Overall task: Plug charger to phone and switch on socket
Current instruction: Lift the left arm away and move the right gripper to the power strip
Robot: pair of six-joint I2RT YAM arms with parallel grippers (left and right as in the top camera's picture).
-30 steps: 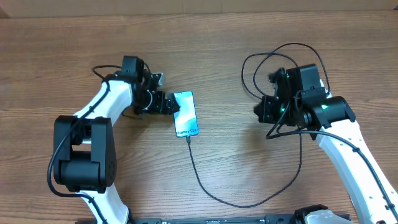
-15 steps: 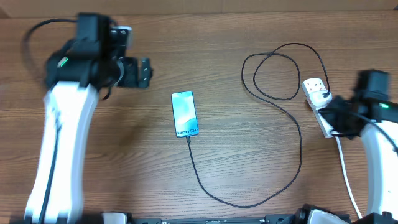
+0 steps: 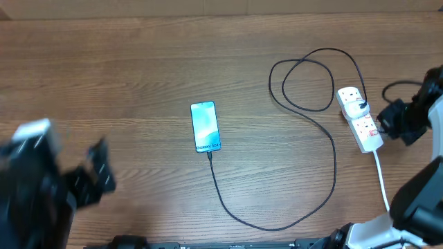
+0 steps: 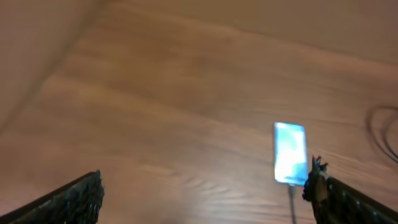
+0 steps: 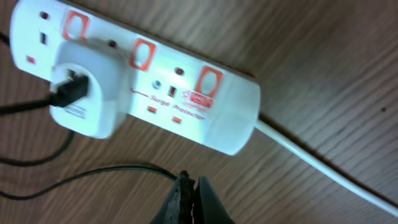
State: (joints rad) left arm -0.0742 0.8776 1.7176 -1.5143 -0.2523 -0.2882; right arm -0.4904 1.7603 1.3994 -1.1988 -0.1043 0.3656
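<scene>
Overhead shows socket point(image 3: 360, 118) far right, long axis running down-right, right gripper point(image 3: 396, 119) pinched shut on nothing just beside it, way closer than left gripper point(image 3: 93, 173), jaws spread.

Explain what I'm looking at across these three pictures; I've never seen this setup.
Two robot arms work at a wooden table. The overhead picture looks down from above; the other two come from a camera on each wrist. On the table lie a slim light-blue phone, a long thin black charger cable running from it, and a white power strip holding the cable's white plug head. The left gripper, blurred, is open and empty. The right gripper, beside the strip, is shut, holding nothing.
</scene>
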